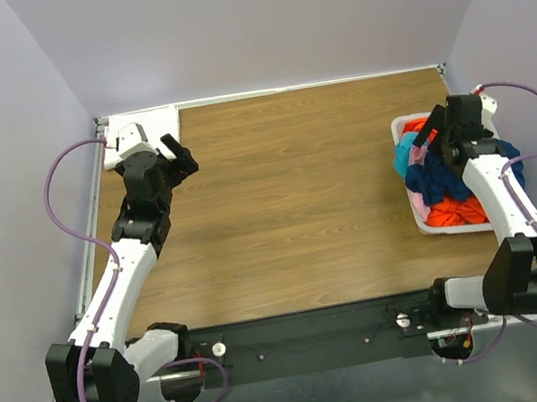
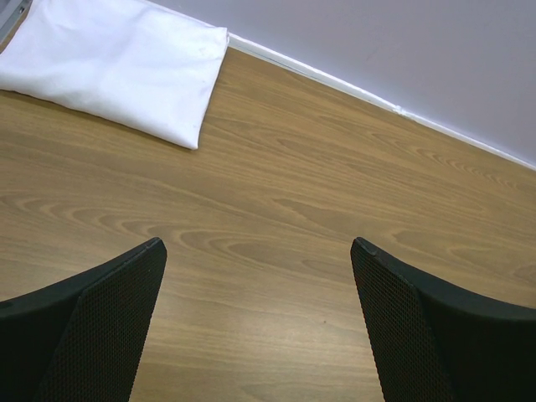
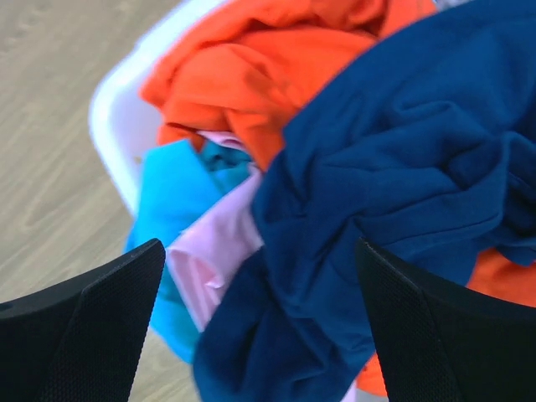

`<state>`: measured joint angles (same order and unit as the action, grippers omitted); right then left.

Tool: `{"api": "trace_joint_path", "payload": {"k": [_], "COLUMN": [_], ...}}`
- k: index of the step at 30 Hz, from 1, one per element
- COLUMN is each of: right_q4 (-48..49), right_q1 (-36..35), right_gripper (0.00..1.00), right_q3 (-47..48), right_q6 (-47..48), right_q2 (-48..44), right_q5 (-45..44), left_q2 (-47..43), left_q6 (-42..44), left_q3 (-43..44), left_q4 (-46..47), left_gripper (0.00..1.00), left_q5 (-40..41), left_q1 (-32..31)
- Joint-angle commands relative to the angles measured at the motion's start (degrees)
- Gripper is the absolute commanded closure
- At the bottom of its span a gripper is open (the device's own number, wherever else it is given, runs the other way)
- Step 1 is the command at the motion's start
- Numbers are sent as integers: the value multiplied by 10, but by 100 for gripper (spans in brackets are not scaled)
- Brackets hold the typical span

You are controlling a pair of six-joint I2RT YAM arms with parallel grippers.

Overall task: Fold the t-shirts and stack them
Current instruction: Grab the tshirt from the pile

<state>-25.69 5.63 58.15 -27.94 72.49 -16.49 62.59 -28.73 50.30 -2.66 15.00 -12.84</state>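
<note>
nearest you in the top view, the two arm bases sit along the 6 o'clock edge of the wooden surface (image 1: 290, 208). your left arm (image 1: 118, 274) stretches up to about 10 o'clock. the left jaws stand wide apart with nothing between them. in the left wrist view the two black mesh pads (image 2: 100, 335) frame only bare wood. just beyond them, in the far left corner at 11 o'clock, the white t-shirt (image 1: 161, 124) lies folded flat as a neat rectangle. one edge runs close along the back wall, and it is clear of the jaws.

your right arm (image 1: 505, 196) stretches to 3 o'clock over the white basket (image 1: 454, 227), which stands at the right edge of the surface. the right jaws are spread wide too and grip nothing. they hang just above the heap in the basket, and you cannot tell from these views whether the pads touch the cloth.

in the right wrist view the navy t-shirt (image 3: 402, 184) lies crumpled on top of the heap, right under the jaws, filling the 3 to 6 o'clock part. the orange t-shirt (image 3: 251, 67) bunches at 12 o'clock. the teal t-shirt (image 3: 167, 201) sits at 8 o'clock near the basket rim. the pink t-shirt (image 3: 213, 251) shows as a strip between the teal and the navy.
</note>
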Motion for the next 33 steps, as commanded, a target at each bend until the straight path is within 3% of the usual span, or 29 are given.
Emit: {"api": "trace_joint_path", "payload": {"k": [1,6,10,13,15,19,22,28,33], "right_q4": [-42,-52,-51,-50,-46,-44,-45,-54,-75], "right_q1": [39,82,97,98,100,104,104,104,103], "right_gripper": [0,2,4,12,26,76,89,91,92], "right_q3": [20,-2,-18,-11,-1,15,29,85,226], "right_q6": [1,-6,-13,-16,-18,-30,-33,-18,-1], "right_q2": [13,-9,7,31,53,64,40,-52,-83], "right_q5": [13,-18,9,14,15,14,17,57,120], "left_q2": [2,3,9,9,7,1,-5,-13,-19], "left_q6": [8,9,9,9,9,8,7,6,3], "left_q3": [-6,-7,-6,-6,-7,-10,-11,-12,-13], "left_q4": [12,14,17,16,16,13,13,13,14], "left_gripper": [2,2,2,2,2,2,2,2,2], "left_q5": [12,6,-2,-5,-7,-8,-9,-23,-42], "left_q1": [-1,0,0,0,0,0,0,0,0]}}
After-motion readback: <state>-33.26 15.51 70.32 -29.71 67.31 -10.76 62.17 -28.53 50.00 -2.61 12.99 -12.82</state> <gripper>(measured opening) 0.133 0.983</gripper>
